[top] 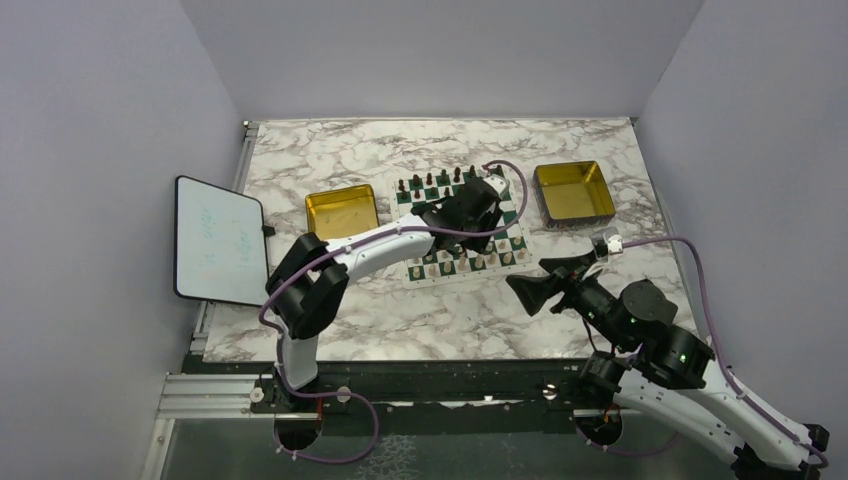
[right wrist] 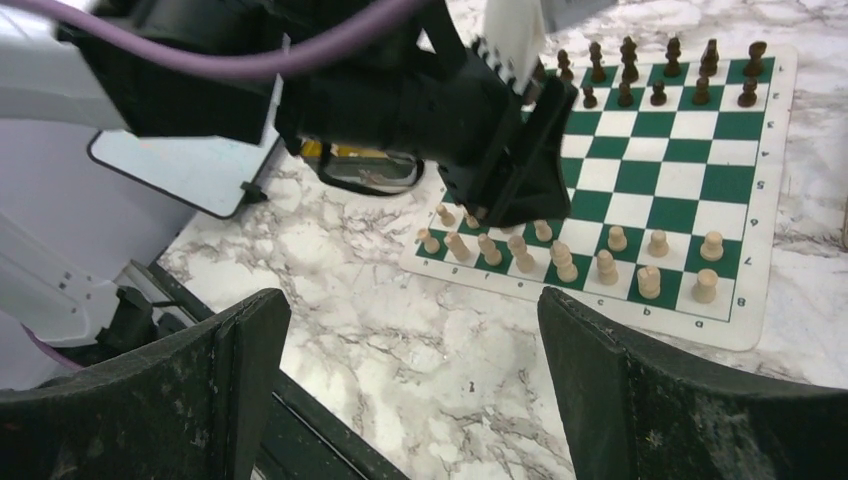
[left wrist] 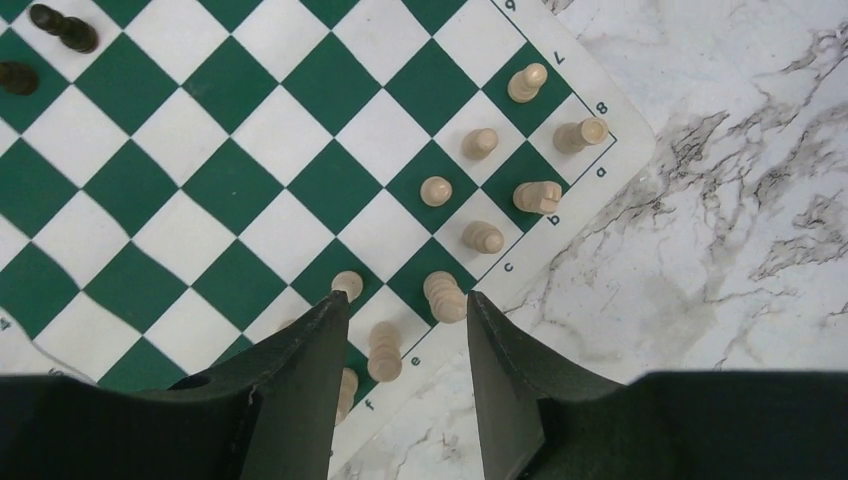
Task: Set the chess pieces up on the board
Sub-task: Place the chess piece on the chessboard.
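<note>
Hovering over the board [left wrist: 330, 185], your left gripper [left wrist: 405, 300] has its jaws parted and grips nothing, above the cream chess pieces [left wrist: 384, 350]. They fill the two near rows, with dark pieces [left wrist: 62, 27] opposite. Gold trays [top: 341, 212] flank the board. Your right gripper [right wrist: 412, 300] hangs wide open and empty, off the board's near corner.

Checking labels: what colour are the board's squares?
The board has green and white checks; left wrist view best.
</note>
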### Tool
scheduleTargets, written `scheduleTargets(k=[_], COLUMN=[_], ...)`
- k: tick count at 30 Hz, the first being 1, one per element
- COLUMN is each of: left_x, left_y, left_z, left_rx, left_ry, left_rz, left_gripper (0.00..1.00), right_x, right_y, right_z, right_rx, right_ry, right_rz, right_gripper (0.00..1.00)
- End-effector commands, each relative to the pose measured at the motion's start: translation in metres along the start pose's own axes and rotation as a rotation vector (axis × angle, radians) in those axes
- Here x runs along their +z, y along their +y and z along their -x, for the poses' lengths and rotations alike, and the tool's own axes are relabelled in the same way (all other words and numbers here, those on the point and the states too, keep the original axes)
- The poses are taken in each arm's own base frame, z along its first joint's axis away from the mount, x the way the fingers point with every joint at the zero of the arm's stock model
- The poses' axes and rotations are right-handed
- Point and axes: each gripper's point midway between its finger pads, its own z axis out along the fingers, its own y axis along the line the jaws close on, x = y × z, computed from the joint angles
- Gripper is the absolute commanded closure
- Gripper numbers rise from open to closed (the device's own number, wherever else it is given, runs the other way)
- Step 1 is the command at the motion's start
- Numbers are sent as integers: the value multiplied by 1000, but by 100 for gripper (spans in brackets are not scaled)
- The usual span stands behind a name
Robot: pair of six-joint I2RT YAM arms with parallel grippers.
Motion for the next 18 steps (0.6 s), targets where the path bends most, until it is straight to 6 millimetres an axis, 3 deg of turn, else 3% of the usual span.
scheduleTargets(k=[1, 6, 9, 13, 18], left_x=[-33, -56, -75, -106, -136], left_y=[25, 78, 118, 182, 241], left_z=[21, 21, 14, -5, -38], left_rx=[-53, -166, -230, -306, -391], left_ry=[-31, -24, -20, -8, 38], left_rz=[68, 144, 210, 366, 511], left_gripper=[52, 52, 53, 53, 53], right_x=[4, 13, 24, 33, 43], right_y=[-7, -2, 3, 1, 0], right_z=[-11, -22, -41, -59, -68], right_rx=[-13, -40, -103, -134, -149], right_ry=[7, 36, 113, 218, 241], right_rz=[-24, 8, 44, 23, 12], right_gripper=[0, 0, 0, 0, 0])
